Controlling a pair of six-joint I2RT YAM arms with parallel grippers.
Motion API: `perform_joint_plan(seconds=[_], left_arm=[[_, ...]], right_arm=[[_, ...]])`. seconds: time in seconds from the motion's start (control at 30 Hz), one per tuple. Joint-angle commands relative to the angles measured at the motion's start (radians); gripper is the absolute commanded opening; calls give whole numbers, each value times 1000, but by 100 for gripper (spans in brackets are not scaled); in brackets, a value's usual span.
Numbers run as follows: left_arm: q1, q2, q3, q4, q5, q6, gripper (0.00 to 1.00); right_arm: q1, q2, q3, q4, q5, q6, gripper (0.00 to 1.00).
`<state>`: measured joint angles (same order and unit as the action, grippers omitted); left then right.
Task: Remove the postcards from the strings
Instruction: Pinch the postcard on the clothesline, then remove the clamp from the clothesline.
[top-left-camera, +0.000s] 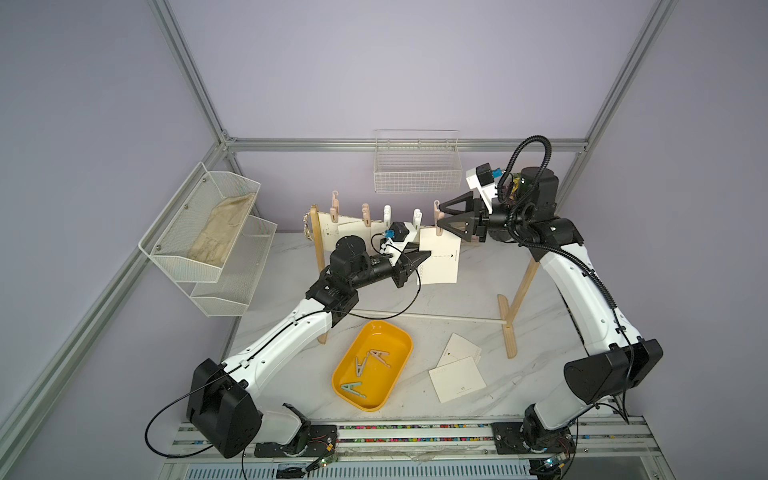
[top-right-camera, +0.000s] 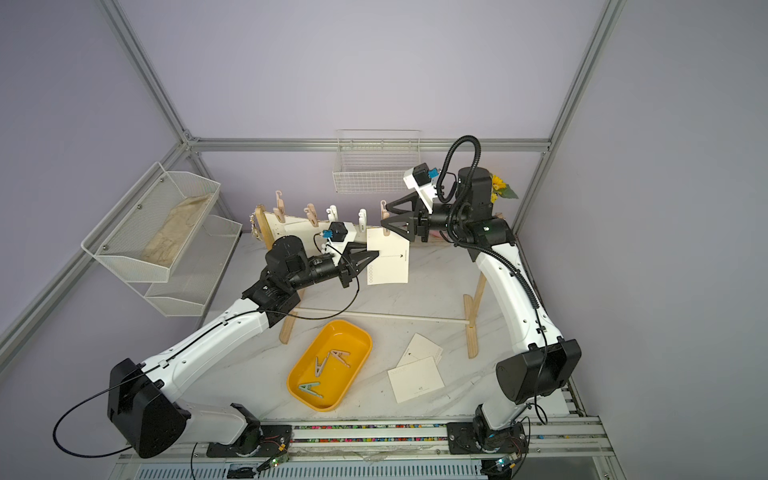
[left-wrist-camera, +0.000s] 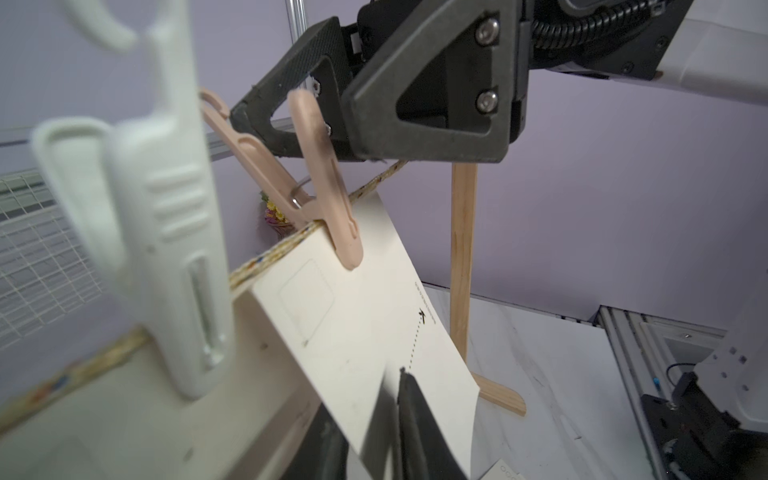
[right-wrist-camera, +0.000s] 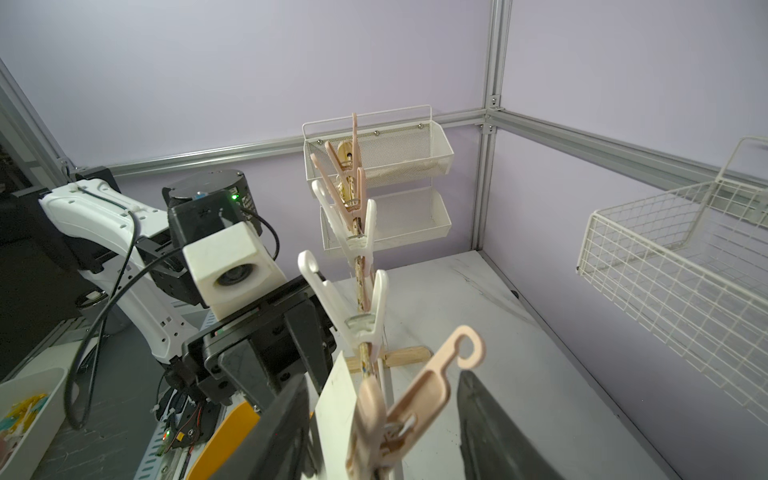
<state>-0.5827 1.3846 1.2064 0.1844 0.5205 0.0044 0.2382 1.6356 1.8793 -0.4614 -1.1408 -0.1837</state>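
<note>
A cream postcard (top-left-camera: 440, 259) (top-right-camera: 390, 259) hangs from the beige string (left-wrist-camera: 266, 257) near its middle, held by a pink clothespin (top-left-camera: 437, 216) (left-wrist-camera: 328, 183) (right-wrist-camera: 399, 411). My left gripper (top-left-camera: 428, 254) (left-wrist-camera: 401, 374) is closing on this card's lower left edge, one finger on each side. My right gripper (top-left-camera: 441, 214) (right-wrist-camera: 384, 380) is open, its jaws either side of the pink clothespin's handles with gaps showing. More postcards (top-left-camera: 345, 226) hang further left, partly hidden by my left arm. Two postcards (top-left-camera: 457, 378) lie on the table.
White clothespins (top-left-camera: 417, 218) and pink ones stand along the string between wooden posts (top-left-camera: 521, 291). A yellow tray (top-left-camera: 345, 399) with three clothespins sits at the front. A wire basket (top-left-camera: 415, 170) hangs on the back wall, and mesh shelves (top-left-camera: 199, 232) on the left wall.
</note>
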Motion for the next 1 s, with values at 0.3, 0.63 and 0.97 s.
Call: perform_joint_plan(seconds=[0.3,0.63,0.97], left_arm=[[24,21,33,96,15,-94,9],[29,56,50,94,46,-151,8],[27,-18,-18,79,72,-158,5]], right_arm=[[21,3,36,-128,-27,-77,44],[23,-33,-10,-31,-25,-33,26],[23,-81,-19,181,94,54,18]])
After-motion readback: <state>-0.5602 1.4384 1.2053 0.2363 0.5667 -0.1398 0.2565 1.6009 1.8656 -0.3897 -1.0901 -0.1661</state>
